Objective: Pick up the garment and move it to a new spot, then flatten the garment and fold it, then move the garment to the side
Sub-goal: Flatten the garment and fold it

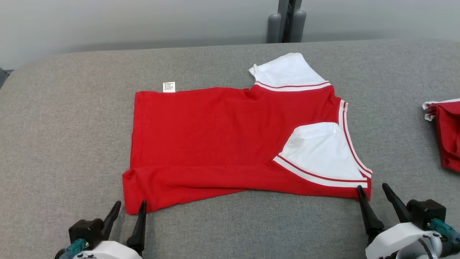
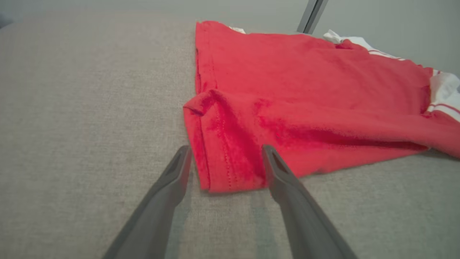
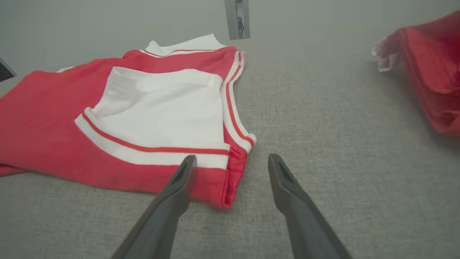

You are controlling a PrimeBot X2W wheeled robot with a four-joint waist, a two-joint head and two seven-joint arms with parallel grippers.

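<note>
**Item:** red short-sleeved jersey garment with white, red-striped sleeves (image 1: 215, 136), lying mid-desk on the grey fabric-covered desk (image 1: 72, 144). The near sleeve is laid in over the body.

**Step, judged:** folding, with the near long edge next.

**Left hand** (image 1: 131, 203): fingers spread, straddling the near hem corner and holding nothing.

**Right hand** (image 1: 372, 187): fingers spread at the near shoulder corner and holding nothing.

**Next move calls for:** both hands to pinch their corners together, then lift evenly toward the far edge.

**Edges:** the hem corner is curled up, and the far sleeve juts toward the far edge.

**Room:** wide and bare toward the left edge. The right edge carries a second red bundled garment (image 1: 449, 133).
</note>
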